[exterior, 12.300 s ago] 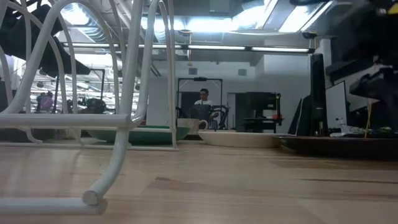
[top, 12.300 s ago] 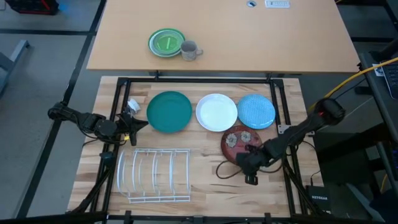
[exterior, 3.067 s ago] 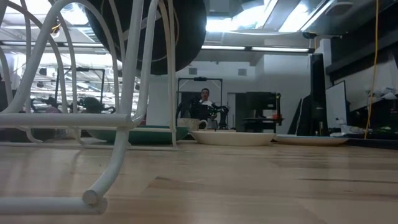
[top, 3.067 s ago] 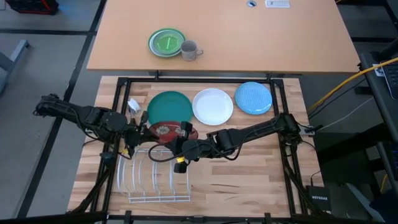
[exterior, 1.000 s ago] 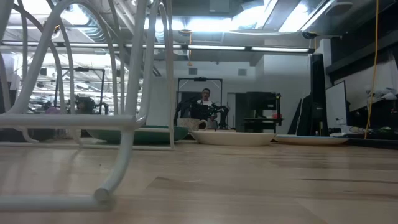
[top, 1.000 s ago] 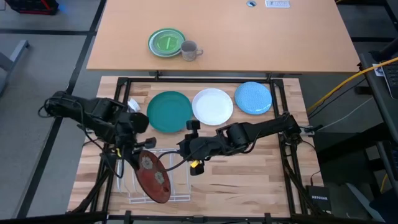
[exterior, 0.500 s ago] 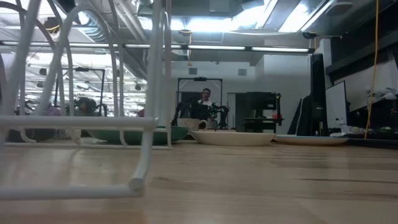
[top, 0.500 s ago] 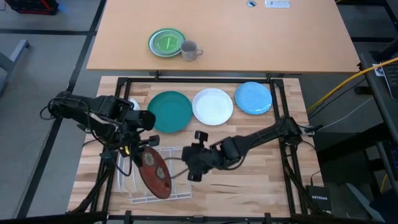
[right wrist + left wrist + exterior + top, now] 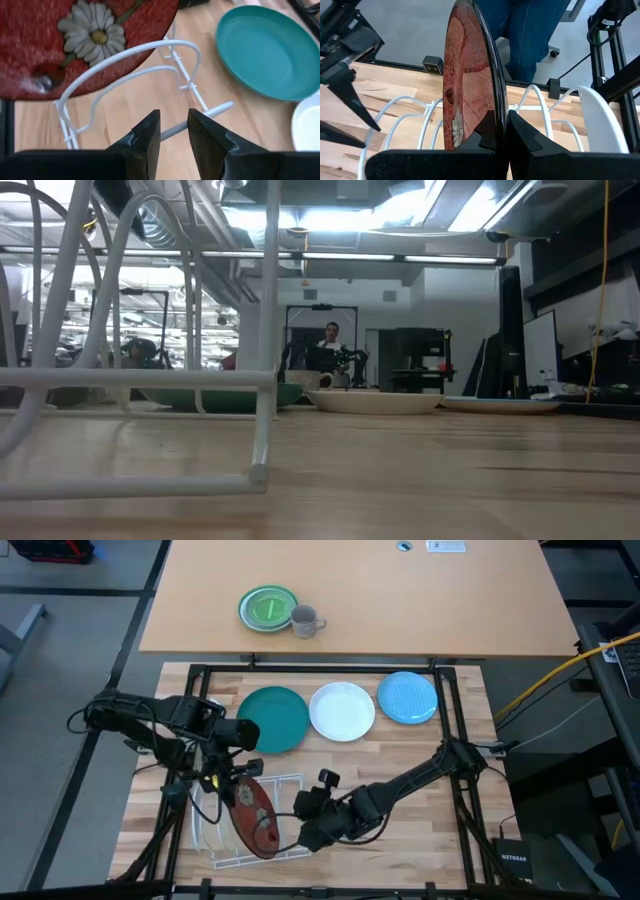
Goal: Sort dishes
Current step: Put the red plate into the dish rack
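The left gripper's (image 9: 501, 131) fingers (image 9: 487, 131) are clamped on the rim of the dark red plate (image 9: 470, 75), which stands on edge over the white wire dish rack (image 9: 540, 107), its flower-marked face turned toward the frame's left in the left wrist view. In the high view the left gripper (image 9: 232, 783) sits at lower left of the frame, with the dark red plate (image 9: 252, 817) slanting down from it across the dish rack (image 9: 215, 830). The right gripper (image 9: 172, 131) has its fingers (image 9: 147, 135) apart with nothing between them, pointed at a wire hoop of the dish rack (image 9: 132, 75); beyond it show the plate's daisy mark and the dark teal plate (image 9: 267, 50). In the high view the right gripper (image 9: 300, 830) lies just beside the rack's right end, its arm stretching off to the right side of the wooden surface (image 9: 420, 835). Above, across the middle of that frame, three more plates lie flat in a row: the dark teal plate (image 9: 272, 718), the white plate (image 9: 342, 711) touching or nearly touching it, and the light blue speckled plate (image 9: 408, 697) to the right. On the tan desk (image 9: 450, 600) at the frame's top stand a small green plate (image 9: 266, 609) and a grey mug (image 9: 305, 620) side by side. The low view shows the rack's wires (image 9: 270, 330) at left and, in the room behind, a seated person (image 9: 328, 345).
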Action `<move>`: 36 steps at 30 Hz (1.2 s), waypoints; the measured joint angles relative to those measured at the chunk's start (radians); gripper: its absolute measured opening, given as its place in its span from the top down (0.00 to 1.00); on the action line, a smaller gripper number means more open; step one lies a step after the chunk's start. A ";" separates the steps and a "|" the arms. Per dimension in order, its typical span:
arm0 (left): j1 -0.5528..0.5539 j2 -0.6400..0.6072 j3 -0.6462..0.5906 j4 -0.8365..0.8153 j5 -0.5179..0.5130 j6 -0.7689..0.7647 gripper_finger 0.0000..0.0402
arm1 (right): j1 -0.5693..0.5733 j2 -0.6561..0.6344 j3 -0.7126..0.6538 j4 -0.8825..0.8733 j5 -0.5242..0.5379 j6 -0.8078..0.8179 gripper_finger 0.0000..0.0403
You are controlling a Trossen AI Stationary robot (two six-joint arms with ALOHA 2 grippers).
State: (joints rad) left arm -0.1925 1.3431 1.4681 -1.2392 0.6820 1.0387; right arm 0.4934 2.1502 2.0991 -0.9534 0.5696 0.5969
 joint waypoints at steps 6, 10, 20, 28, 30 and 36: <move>0.000 0.050 0.000 -0.014 0.006 0.044 0.98 | 0.011 0.019 0.001 0.006 0.033 0.029 0.74; 0.000 0.088 0.000 -0.023 0.009 0.074 0.98 | 0.011 0.026 0.002 0.016 0.030 0.036 0.74; 0.011 0.173 0.000 -0.045 0.010 0.143 0.98 | 0.011 0.026 0.002 0.019 0.020 0.039 0.74; 0.011 0.259 0.000 -0.042 0.011 0.151 0.98 | 0.011 0.027 0.002 0.018 0.013 0.050 0.74; 0.011 0.287 0.000 -0.041 0.011 0.151 0.98 | 0.011 0.027 0.002 0.018 0.012 0.050 0.74; 0.011 0.352 0.000 -0.040 0.009 0.149 0.98 | 0.011 0.027 0.002 0.018 0.010 0.050 0.74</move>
State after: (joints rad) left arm -0.1814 1.6956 1.4681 -1.2797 0.6911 1.1881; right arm 0.5045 2.1773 2.1013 -0.9356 0.5797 0.6464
